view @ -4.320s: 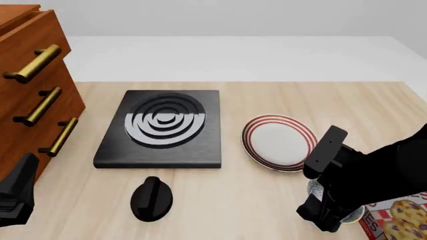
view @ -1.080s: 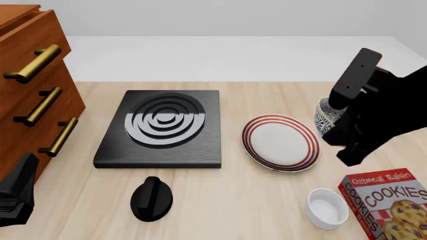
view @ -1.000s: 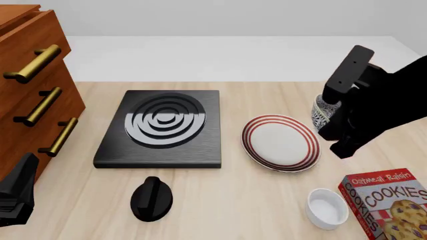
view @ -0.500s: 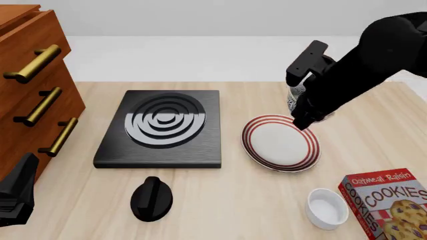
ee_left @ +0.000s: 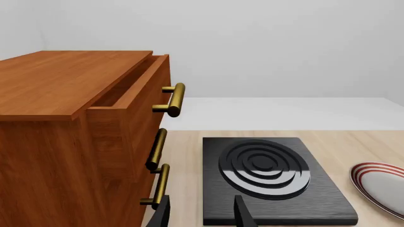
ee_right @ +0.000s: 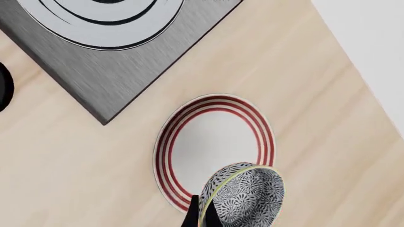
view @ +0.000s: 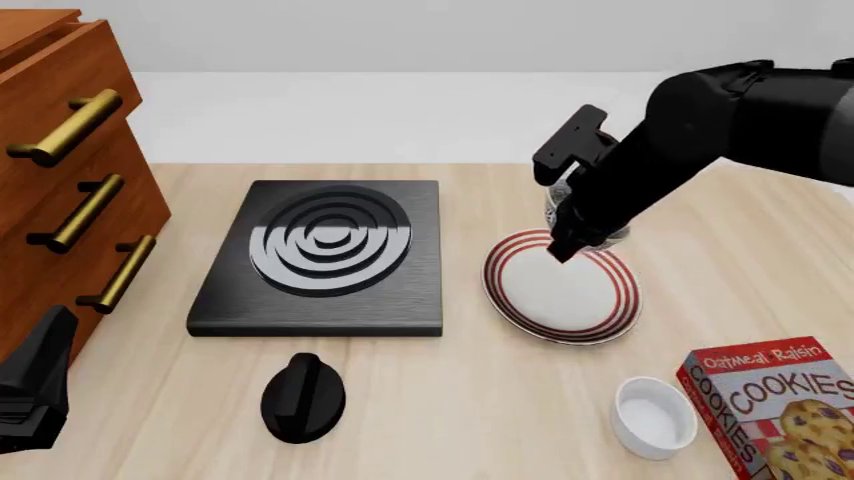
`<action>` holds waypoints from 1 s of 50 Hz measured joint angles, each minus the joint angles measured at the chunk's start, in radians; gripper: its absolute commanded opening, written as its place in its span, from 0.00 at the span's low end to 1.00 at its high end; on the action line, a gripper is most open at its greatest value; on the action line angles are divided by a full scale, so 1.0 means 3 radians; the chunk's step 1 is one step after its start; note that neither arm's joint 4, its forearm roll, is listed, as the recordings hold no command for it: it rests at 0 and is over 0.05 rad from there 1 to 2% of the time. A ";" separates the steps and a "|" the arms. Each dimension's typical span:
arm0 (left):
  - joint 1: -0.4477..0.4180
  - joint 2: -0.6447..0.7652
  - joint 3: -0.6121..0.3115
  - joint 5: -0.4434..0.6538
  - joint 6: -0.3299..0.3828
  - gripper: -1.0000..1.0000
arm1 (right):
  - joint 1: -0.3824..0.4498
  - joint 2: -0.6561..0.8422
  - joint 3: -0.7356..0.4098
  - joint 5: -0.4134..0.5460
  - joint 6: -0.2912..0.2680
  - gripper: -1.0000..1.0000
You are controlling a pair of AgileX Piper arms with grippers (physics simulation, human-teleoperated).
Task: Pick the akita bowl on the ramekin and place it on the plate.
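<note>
Carrying the akita bowl (ee_right: 243, 198) pinched by its rim in the right jaws (left ones parted, idle), I'd centre it over the plate (ee_right: 215, 142), then lower gently.

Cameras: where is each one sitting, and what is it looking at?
Left wrist: low by the drawers, facing the stove; left gripper fingertips show.
Front: fixed above the near table edge, looking forward and down; right arm reaches in, left gripper at the corner.
Right wrist: high up, looking down; right gripper pinches the bowl rim.
All three share the stove and the plate.
</note>
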 measured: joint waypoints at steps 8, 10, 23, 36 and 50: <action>0.0000 0.0000 0.0000 0.0000 0.0000 1.00 | 0.0019 0.0119 0.0001 -0.0091 0.0022 0.00; 0.0000 0.0000 0.0000 0.0000 0.0000 1.00 | 0.0020 0.0147 -0.0006 -0.0107 0.0022 0.00; 0.0000 0.0000 0.0000 0.0000 0.0000 1.00 | -0.0009 0.0285 0.0016 -0.0241 0.0008 0.00; 0.0000 0.0000 0.0000 0.0000 0.0000 1.00 | -0.0090 0.0416 0.0053 -0.0373 -0.0055 0.00; 0.0000 0.0000 0.0000 0.0000 0.0000 1.00 | -0.0104 0.0563 0.0084 -0.0500 -0.0068 0.00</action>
